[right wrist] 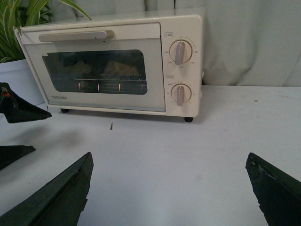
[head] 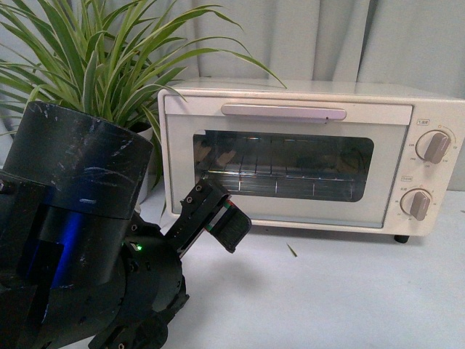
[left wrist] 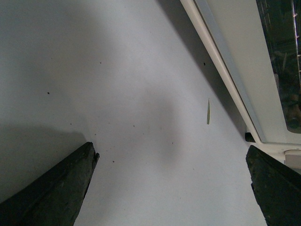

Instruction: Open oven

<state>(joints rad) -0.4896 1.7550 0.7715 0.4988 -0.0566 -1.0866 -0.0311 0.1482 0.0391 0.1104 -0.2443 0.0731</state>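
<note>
The oven (head: 312, 153) is a cream-white box on the white table, door shut, with a pale bar handle (head: 283, 111) along the top of its glass door and two beige knobs (head: 434, 147) at the right. My left gripper (head: 218, 218) is open and empty, just in front of the door's lower left corner, well below the handle. In the left wrist view (left wrist: 171, 155) it hangs over bare table with the oven's lower edge (left wrist: 244, 70) beside it. My right gripper (right wrist: 169, 162) is open and empty, back from the oven (right wrist: 113, 70), facing its front.
A spider plant (head: 94, 65) in a white pot (right wrist: 14, 77) stands left of the oven. A grey curtain (head: 327, 36) hangs behind. A thin leaf sliver (left wrist: 208, 111) lies on the table (head: 349, 291) before the door. My left arm's black body (head: 73, 240) fills the near left.
</note>
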